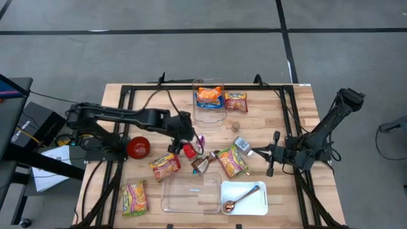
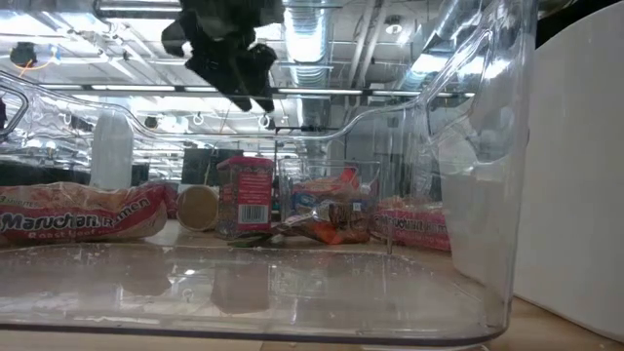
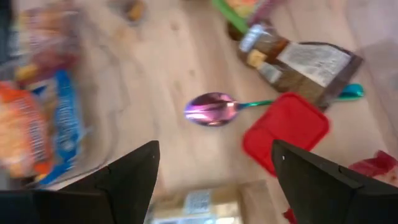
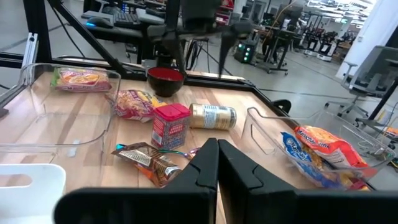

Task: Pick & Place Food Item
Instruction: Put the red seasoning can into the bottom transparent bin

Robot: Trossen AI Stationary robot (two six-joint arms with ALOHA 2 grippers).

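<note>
My left gripper (image 1: 186,135) hangs over the middle of the table with its fingers (image 3: 134,177) spread wide and nothing between them. Right below it stands the red box (image 1: 189,150), upright on the wood with its lid (image 3: 286,130) facing my wrist camera, clear of both fingers. Just beside the box lies an iridescent spoon (image 3: 214,109), and past that a brown wrapper (image 1: 201,163) lying flat. A ramen packet (image 1: 165,166) sits near the box on my left arm's side, a red bowl (image 1: 138,147) further that way, and another noodle packet (image 1: 134,198) lies by the near left corner.

My right gripper (image 1: 275,153) hangs over the right part of the table, fingers pressed together, holding nothing.

The clear bin (image 1: 208,117) at the far edge holds an orange snack bag (image 1: 209,97) and a blue one; a noodle packet (image 1: 236,102) lies just beside that bin, outside it. The near clear bin (image 1: 191,197) has nothing in it that I can make out. The white tray (image 1: 254,205) next to it holds a copper spoon (image 1: 239,198). A small can (image 1: 241,144) lies on its side between the bins.
</note>
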